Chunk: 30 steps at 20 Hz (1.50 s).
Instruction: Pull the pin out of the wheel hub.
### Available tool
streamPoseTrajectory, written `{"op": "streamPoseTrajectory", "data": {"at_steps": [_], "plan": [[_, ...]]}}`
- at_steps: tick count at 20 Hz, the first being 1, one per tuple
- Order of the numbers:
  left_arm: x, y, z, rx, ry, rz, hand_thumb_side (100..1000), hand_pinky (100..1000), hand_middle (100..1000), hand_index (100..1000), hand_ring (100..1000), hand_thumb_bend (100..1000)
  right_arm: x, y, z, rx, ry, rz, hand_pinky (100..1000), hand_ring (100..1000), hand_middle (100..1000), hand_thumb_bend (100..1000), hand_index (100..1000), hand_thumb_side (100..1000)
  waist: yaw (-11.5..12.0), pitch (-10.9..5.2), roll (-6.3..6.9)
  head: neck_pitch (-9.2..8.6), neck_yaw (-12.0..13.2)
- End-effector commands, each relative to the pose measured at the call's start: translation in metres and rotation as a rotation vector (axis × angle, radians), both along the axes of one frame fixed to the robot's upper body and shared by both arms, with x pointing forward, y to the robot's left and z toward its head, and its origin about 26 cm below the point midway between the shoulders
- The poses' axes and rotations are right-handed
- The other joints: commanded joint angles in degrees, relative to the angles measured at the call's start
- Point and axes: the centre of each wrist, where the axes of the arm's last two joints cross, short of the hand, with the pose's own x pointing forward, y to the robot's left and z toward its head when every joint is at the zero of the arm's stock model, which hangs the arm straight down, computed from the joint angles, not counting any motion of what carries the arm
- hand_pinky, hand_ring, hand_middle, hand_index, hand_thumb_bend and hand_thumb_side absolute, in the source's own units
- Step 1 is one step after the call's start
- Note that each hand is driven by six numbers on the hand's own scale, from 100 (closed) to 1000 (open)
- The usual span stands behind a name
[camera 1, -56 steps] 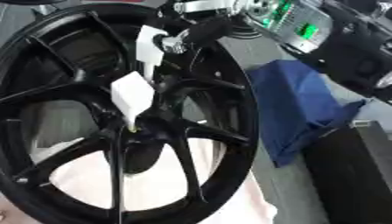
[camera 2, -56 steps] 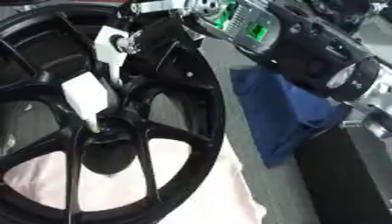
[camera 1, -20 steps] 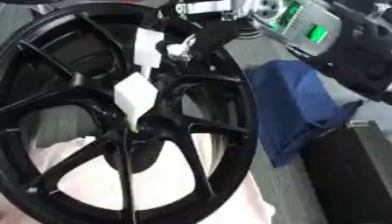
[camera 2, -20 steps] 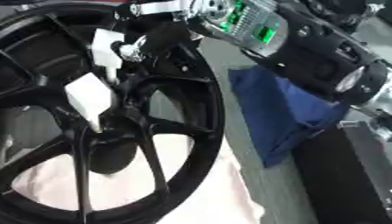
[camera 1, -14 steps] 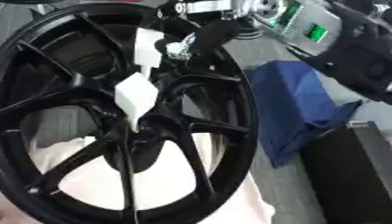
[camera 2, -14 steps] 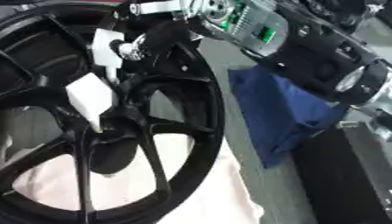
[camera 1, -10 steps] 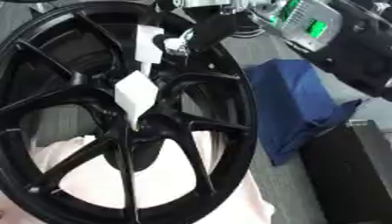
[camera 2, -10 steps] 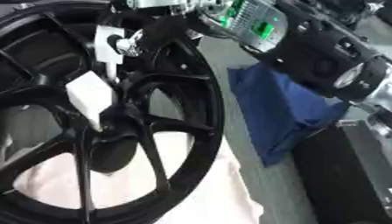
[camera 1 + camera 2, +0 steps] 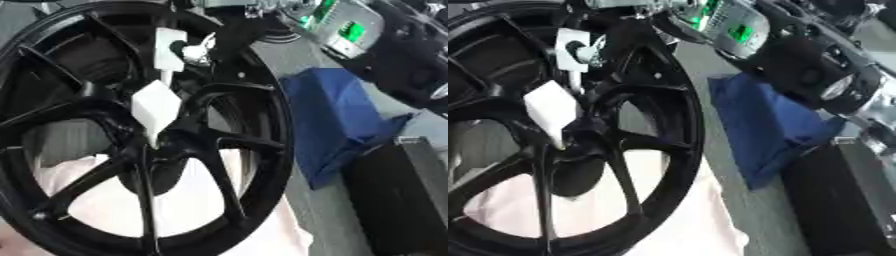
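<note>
A large black spoked wheel [image 9: 267, 130] lies tilted across the left of both views, its hub [image 9: 166, 162] low in the middle. My right arm [image 9: 798, 65] comes in from the upper right and crosses the rim. My right hand [image 9: 157, 107] reaches down inside the wheel, and its fingers are at the white block-headed pin in the hub. The pin itself is in view. Whether the hand has hold of anything there is not visible. My left hand shows in neither view.
A pale pink cloth [image 9: 188, 205] lies under the wheel. A blue cloth [image 9: 337, 120] sits crumpled right of the rim, with a black box [image 9: 407, 195] at the lower right beside it. Grey tabletop shows between them.
My right arm has shifted a little; the camera has not moved. My right hand stays at the hub in every frame; nothing is seen coming out of it.
</note>
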Motion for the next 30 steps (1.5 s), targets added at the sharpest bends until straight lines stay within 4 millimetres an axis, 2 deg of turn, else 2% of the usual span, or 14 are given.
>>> {"op": "streamPoseTrajectory", "data": {"at_steps": [1, 30], "plan": [[-0.002, 0.001, 0.006, 0.007, -0.021, -0.003, 676, 830, 570, 729, 557, 278, -0.001, -0.002, 0.010, -0.019, -0.039, -0.017, 1000, 1000, 798, 100, 961, 719, 0.0, -1.40, 0.42, 0.05, -0.3], [-0.002, -0.001, 0.006, 0.011, -0.023, -0.011, 684, 834, 573, 728, 556, 272, 0.006, -0.010, -0.006, -0.027, 0.034, -0.070, 1000, 1000, 808, 100, 1000, 817, 0.5, -0.51, 0.37, -0.44, -0.6]]}}
